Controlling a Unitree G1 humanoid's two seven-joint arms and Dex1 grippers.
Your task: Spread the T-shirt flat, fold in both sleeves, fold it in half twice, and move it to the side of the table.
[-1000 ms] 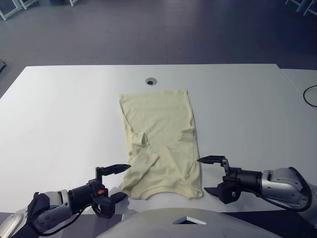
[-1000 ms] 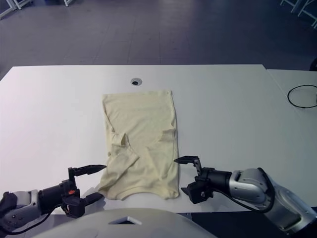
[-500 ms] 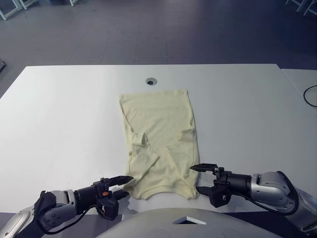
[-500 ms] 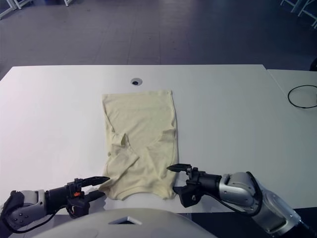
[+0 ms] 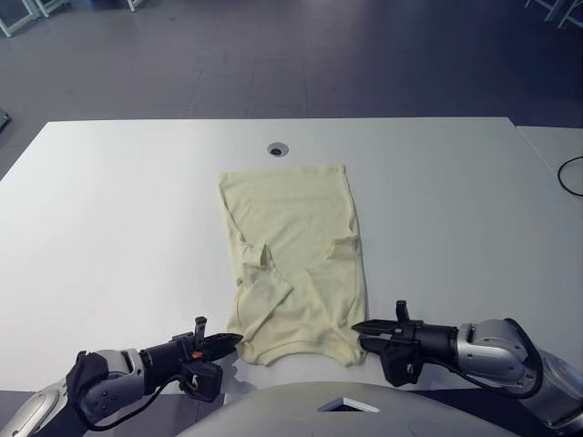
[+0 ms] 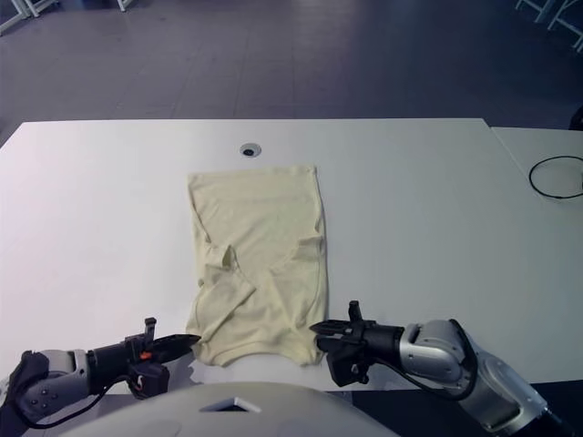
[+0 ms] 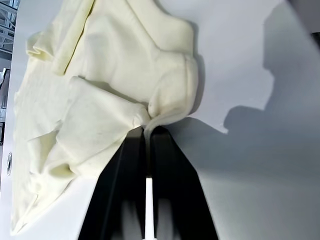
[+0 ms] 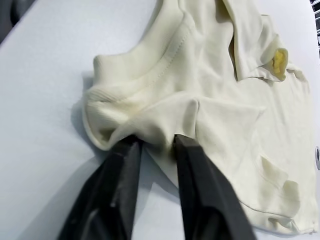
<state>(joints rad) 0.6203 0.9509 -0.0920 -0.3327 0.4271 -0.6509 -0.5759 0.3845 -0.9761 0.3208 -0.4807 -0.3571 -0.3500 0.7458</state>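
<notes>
Since the left gripper (image 5: 230, 340) and right gripper (image 5: 361, 326) each pinch a near corner of the T-shirt (image 5: 291, 237), they should lift evenly toward the far hem, keeping edges aligned.

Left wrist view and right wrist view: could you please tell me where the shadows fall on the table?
Left wrist view: the T-shirt throws a narrow dark shadow along its bunched edge onto the table, and a broader shadow lies farther out, beside the left gripper. Right wrist view: a faint shadow rims the T-shirt corner pinched by the right gripper; no glare there.
</notes>
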